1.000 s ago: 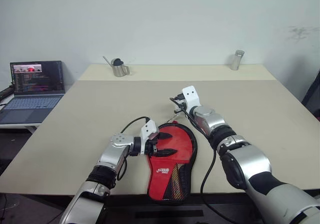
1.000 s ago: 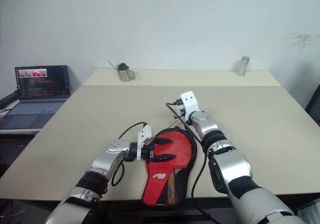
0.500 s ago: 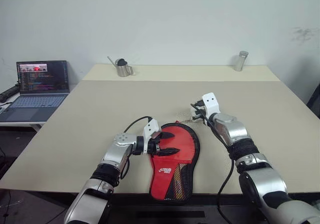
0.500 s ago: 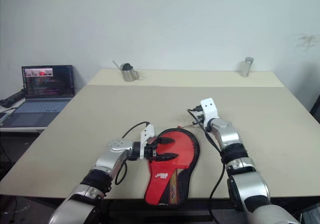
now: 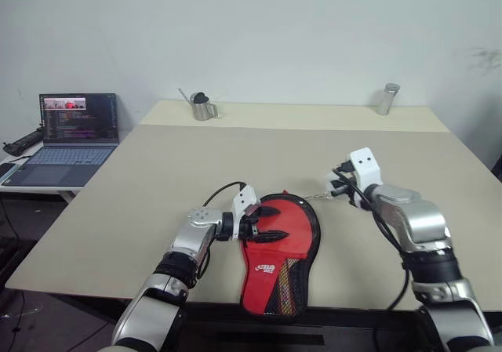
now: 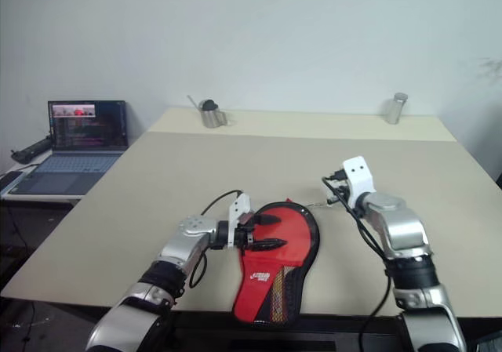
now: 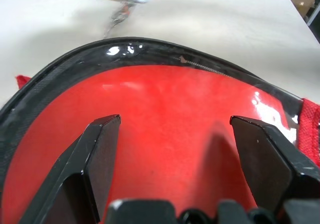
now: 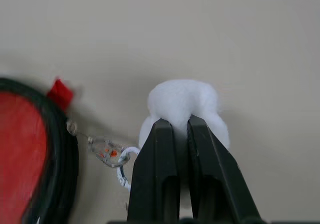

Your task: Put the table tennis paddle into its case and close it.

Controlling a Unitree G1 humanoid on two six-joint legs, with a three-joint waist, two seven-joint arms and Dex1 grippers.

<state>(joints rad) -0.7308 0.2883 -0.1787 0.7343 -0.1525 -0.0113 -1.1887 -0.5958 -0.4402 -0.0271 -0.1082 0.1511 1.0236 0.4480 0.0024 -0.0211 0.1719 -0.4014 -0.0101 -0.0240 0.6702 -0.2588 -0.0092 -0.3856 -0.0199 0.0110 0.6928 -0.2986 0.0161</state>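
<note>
Case [image 5: 281, 246] lies flat near the front edge of the table [image 5: 157, 172], red side up, rounded end far, mesh pocket end near. We cannot see the table tennis paddle itself; we judge it is inside, since the pouch looks filled and its black rim runs unbroken around the round end. Our left gripper [image 5: 267, 223] rests over the red face from the left, fingers [image 7: 100, 149] spread wide, touching nothing between them; we read this as a brace to keep the pouch from sliding under a pull. Our right gripper [image 8: 181, 134] sits to the right of the case's far end, jaws pressed together on a white fluffy tag [image 8: 184, 102]. That tag links by a small ring and clear charm [image 8: 107, 151] to the zipper at the case rim, so the pinch serves as a pull handle. We judge the zip is only partly drawn. A laptop [image 5: 67, 136] stands on a side table at far left; a metal pitcher [image 5: 202, 107] and a steel cup [image 5: 387, 99] sit along the far edge, well apart from the work.
</note>
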